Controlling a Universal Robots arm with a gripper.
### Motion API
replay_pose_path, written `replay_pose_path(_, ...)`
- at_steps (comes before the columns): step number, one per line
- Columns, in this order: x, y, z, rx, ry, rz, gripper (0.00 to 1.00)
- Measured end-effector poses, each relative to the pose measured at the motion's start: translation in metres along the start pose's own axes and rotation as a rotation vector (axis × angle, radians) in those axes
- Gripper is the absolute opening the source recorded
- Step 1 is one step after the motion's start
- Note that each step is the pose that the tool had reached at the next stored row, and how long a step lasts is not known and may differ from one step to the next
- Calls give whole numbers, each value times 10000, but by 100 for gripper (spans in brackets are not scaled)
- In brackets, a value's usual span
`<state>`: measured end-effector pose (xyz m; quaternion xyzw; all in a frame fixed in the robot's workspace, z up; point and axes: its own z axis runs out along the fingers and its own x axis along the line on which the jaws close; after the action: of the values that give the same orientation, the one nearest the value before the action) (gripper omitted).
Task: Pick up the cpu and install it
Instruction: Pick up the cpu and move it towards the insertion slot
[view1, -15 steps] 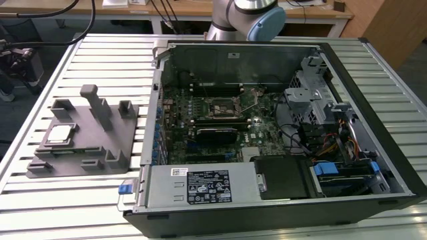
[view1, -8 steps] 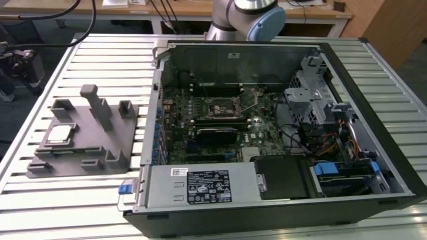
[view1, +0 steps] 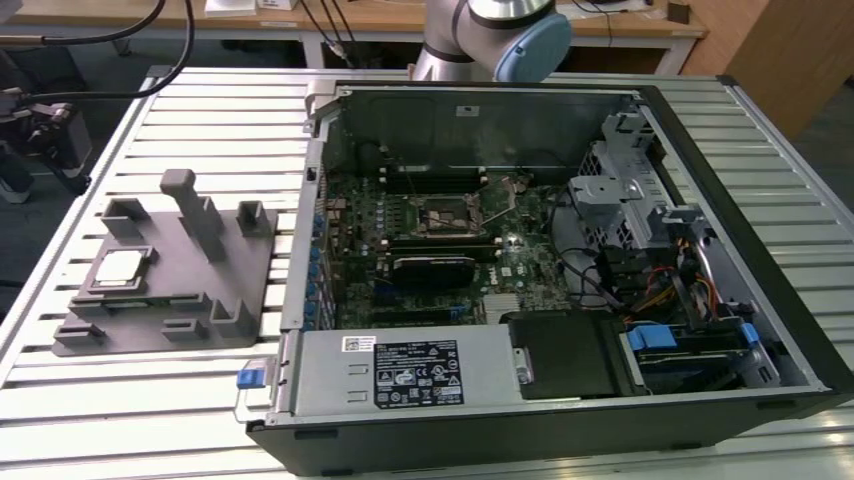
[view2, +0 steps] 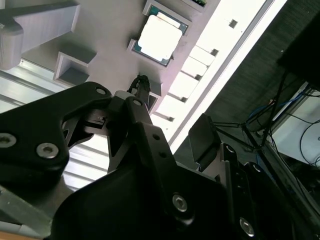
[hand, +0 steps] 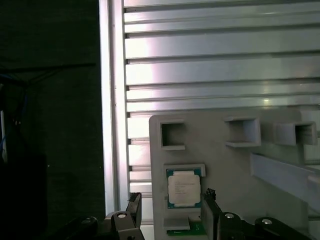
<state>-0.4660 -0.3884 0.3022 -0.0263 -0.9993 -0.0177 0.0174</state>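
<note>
Presently the gripper (hand: 171, 196) is hovering open over the cpu (view1: 120, 268), which is lying in the grey tray (view1: 200, 320) at the exterior view's left; a skewed descent would risk a finger jamming on the pocket wall.

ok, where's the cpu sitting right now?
The small square silver-topped cpu lies in the grey plastic tray, at the exterior view's left of the open black computer case.
</note>
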Motion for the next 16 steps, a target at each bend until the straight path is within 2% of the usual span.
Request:
replay_pose_path(8,-24,1,31,22,23,-602,59)
replay_pose_path(16,-26,-5,47,27,-15,-632,59)
